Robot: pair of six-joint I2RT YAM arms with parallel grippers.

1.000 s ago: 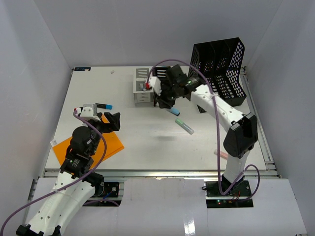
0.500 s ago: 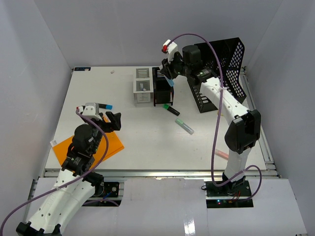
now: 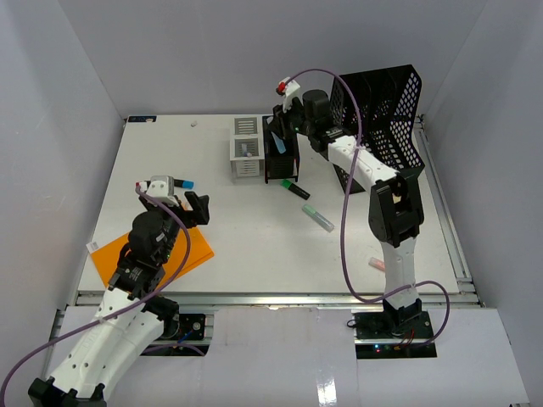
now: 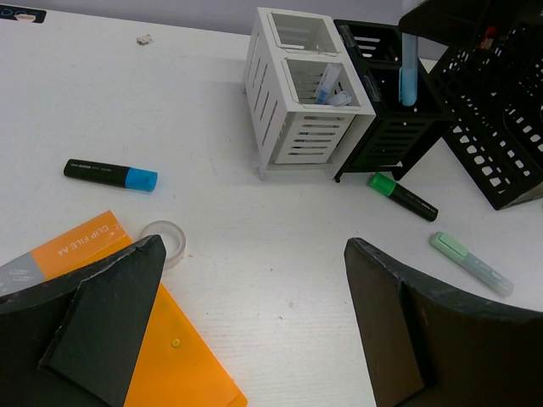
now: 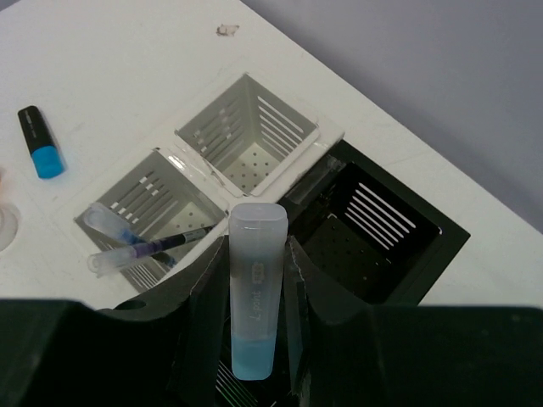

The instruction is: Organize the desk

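Note:
The white desk holds scattered pens and two pen holders. My right gripper is shut on a pale blue highlighter and holds it upright over the black pen holder, next to the white pen holder. The highlighter also shows in the left wrist view. My left gripper is open and empty, well above the desk by the orange folder and a clear tape roll.
A black-and-blue highlighter lies at the left. A green-capped black highlighter and a pale green one lie in front of the holders. A pink pen lies front right. A black mesh file basket stands back right.
My right gripper has moved with the pale blue highlighter over the black pen holder. The left arm has hardly moved.

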